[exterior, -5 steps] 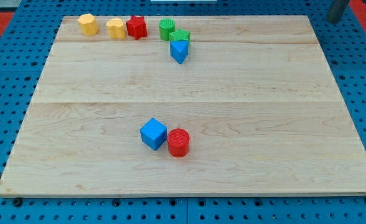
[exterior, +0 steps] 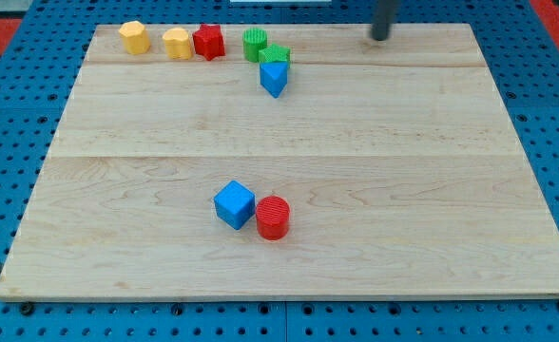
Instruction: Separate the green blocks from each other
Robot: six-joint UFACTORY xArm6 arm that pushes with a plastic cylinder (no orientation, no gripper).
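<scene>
A green cylinder [exterior: 255, 44] and a second green block [exterior: 276, 55] sit touching each other near the board's top edge. A blue block [exterior: 274, 78] touches the second green block from below. My tip [exterior: 381, 37] is at the view's top, right of the green blocks and well apart from them, over the board's top edge.
A red block [exterior: 209, 41] and two yellow blocks [exterior: 176, 43] [exterior: 135, 37] line up left of the green cylinder. A blue cube [exterior: 234, 204] and a red cylinder [exterior: 273, 217] touch each other low in the middle of the wooden board [exterior: 432, 190].
My tip has moved left along the view's top, from beyond the board's top right corner to nearer the green blocks. No block has moved.
</scene>
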